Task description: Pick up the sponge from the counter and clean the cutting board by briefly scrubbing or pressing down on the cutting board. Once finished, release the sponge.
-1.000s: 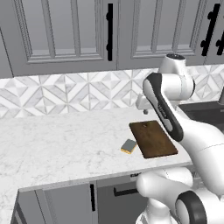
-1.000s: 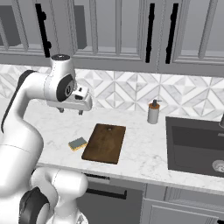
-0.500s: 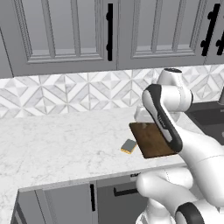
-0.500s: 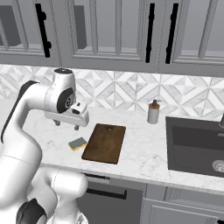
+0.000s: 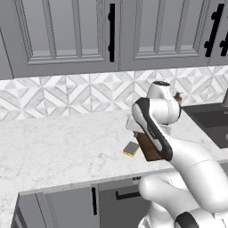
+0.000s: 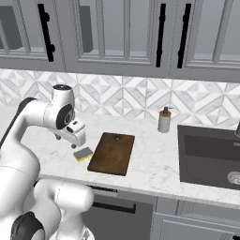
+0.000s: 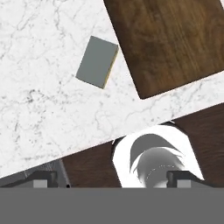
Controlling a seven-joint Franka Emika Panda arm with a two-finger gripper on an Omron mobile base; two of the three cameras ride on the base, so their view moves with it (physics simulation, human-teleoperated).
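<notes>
The sponge (image 6: 83, 153), grey on top and yellow beneath, lies flat on the white marble counter (image 6: 150, 164), just left of the dark brown cutting board (image 6: 112, 153). My gripper (image 6: 76, 142) hangs well above the counter, in front of the sponge, open and empty. In the hand view the sponge (image 7: 97, 61) sits upper left and a corner of the cutting board (image 7: 170, 39) upper right, with my gripper (image 7: 111, 179) holding its tips wide apart over the counter's front edge. In the left base view the sponge (image 5: 131, 149) shows beside my arm, which hides most of the cutting board (image 5: 150, 152).
A soap dispenser (image 6: 164, 120) stands at the backsplash right of the board, with the dark sink (image 6: 211, 154) beyond it. Grey wall cabinets hang overhead. The counter's front edge (image 7: 52, 151) runs close under the hand.
The hand has come down and shifted slightly left, from high over the board's left side to well above the counter, still in front of the sponge. Sponge and board have not moved.
</notes>
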